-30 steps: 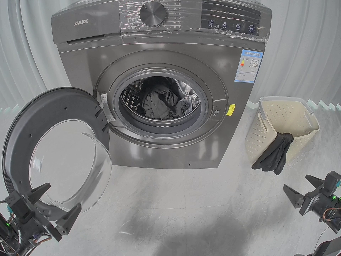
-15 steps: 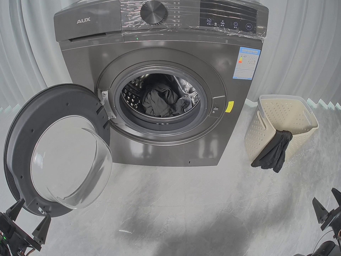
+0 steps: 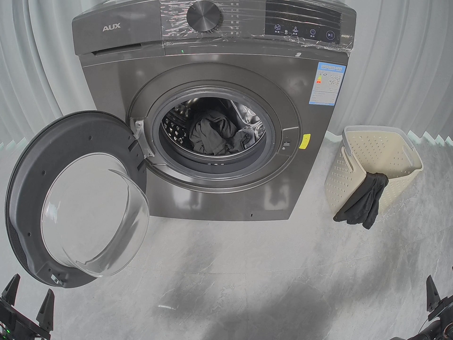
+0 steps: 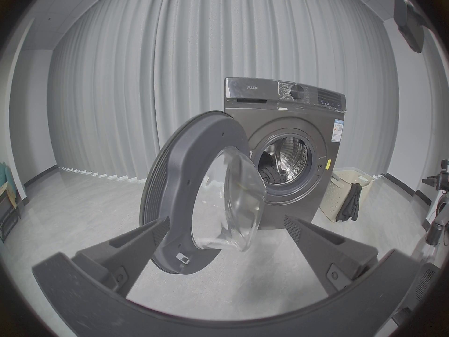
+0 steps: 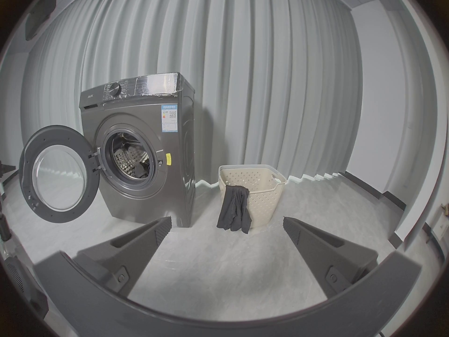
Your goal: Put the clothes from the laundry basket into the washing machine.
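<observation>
The grey washing machine (image 3: 212, 90) stands ahead with its round door (image 3: 78, 199) swung wide to the left. Dark clothes (image 3: 214, 133) lie inside the drum. To the machine's right sits a cream laundry basket (image 3: 377, 161) with a dark garment (image 3: 365, 201) draped over its front rim and hanging to the floor. My left gripper (image 3: 28, 303) is low at the left edge, open and holding nothing. My right gripper (image 5: 227, 253) is low at the right, open and holding nothing, facing the basket (image 5: 252, 188) and its garment (image 5: 235, 209) from a distance.
Pale curtains (image 3: 415, 48) line the walls behind the machine. The open door (image 4: 201, 193) juts out over the floor on the left side. Bare grey floor (image 3: 245, 279) lies between me and the machine and basket.
Both grippers have dropped toward the lower edge of the head view, left and right alike, still open. The view has shifted slightly; machine, basket and clothes stayed put.
</observation>
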You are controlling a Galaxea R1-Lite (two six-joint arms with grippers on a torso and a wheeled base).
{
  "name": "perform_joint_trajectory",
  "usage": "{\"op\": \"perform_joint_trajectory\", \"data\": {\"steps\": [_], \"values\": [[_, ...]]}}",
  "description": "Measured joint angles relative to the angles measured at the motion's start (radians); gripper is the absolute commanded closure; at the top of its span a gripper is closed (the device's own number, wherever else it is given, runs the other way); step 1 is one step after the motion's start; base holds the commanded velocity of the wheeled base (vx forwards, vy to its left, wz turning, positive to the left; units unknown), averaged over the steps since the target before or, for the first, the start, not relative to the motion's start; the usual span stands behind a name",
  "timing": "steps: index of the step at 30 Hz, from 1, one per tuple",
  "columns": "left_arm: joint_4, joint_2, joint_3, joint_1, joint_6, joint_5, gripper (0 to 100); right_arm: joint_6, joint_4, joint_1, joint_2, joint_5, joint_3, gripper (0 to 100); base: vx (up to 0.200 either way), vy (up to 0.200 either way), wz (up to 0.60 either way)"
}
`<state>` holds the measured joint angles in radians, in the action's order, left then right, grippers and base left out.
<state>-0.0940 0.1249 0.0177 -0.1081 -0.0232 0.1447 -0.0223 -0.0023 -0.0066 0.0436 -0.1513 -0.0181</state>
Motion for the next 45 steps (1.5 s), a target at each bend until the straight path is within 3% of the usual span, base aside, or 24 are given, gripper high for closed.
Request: {"op": "perform_joint_trajectory", "data": {"steps": [3,7,9,13,18,30,45], "values": [[0.007,-0.026,0.0,0.033,-0.008,-0.039,0,0.009,0.0,-0.001,-0.015,0.013,0.0,0,0.0,0.0,0.0],[0.019,-0.067,0.0,0.072,-0.015,-0.116,0,0.024,0.0,0.0,-0.025,0.118,0.0,0,0.0,0.0,0.0],[0.026,-0.082,0.0,0.084,-0.005,-0.125,0,0.028,0.001,0.0,-0.028,0.141,0.0,0,0.0,0.0,0.0],[0.062,-0.1,0.0,0.097,0.006,-0.102,0,0.031,0.002,0.001,-0.031,0.145,0.0,0,0.0,0.0,0.0],[0.089,-0.109,0.0,0.104,0.005,-0.169,0,0.03,0.002,0.003,-0.032,0.144,0.0,0,0.0,0.0,0.0],[0.096,-0.113,0.0,0.107,-0.018,-0.15,0,0.027,0.002,0.003,-0.032,0.146,0.001,0,0.0,-0.2,0.0],[0.096,-0.113,0.0,0.106,-0.018,-0.15,0,0.027,0.003,0.004,-0.032,0.146,0.001,0,0.0,-0.2,0.0]]}}
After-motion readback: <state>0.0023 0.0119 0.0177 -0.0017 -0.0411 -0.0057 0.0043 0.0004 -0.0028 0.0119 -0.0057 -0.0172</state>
